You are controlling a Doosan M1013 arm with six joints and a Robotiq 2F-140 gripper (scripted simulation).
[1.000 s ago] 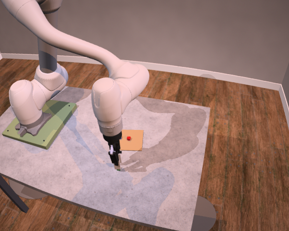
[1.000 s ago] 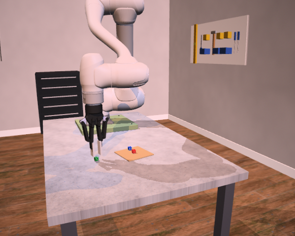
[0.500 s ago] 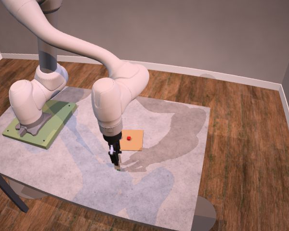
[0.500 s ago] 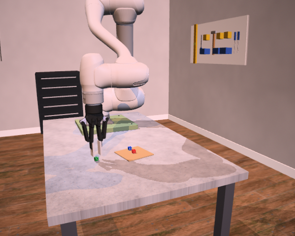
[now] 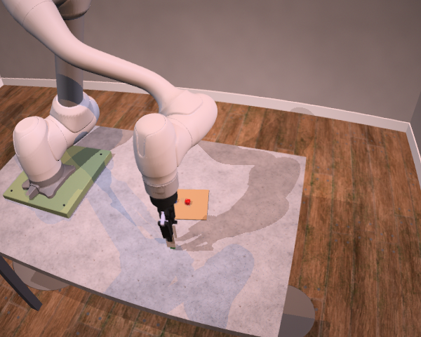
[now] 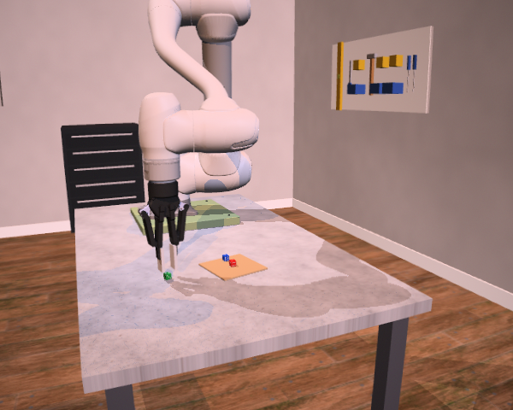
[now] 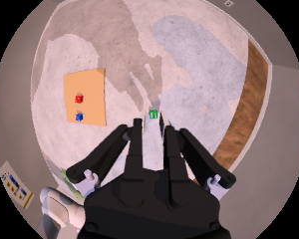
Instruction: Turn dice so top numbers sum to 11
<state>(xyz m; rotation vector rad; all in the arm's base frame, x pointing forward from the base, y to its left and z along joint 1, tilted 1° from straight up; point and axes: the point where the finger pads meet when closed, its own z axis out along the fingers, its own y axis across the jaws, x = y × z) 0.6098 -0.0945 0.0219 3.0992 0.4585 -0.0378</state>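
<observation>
My gripper (image 5: 170, 242) (image 6: 167, 269) (image 7: 152, 116) points down, its fingers a little apart and empty, just above the table. The green die (image 5: 172, 247) (image 6: 168, 276) (image 7: 153, 115) lies on the table off the mat, below and between the fingertips; a finger hides most of it in the top view. The orange mat (image 5: 198, 212) (image 6: 252, 267) (image 7: 93, 86) lies flat. The red die (image 5: 187, 201) (image 6: 232, 263) (image 7: 79, 99) and the blue die (image 6: 225, 257) (image 7: 79, 117) rest on it, apart. The arm hides nearly all of the blue die in the top view. The pips are too small to read surely.
The green base plate (image 5: 80, 188) (image 6: 223, 221) carries the arm's foot at the far end of the table (image 5: 95, 261) (image 6: 128, 348). The mat is beside the gripper, towards the right in the top and exterior views. Arm shadows cross the table top.
</observation>
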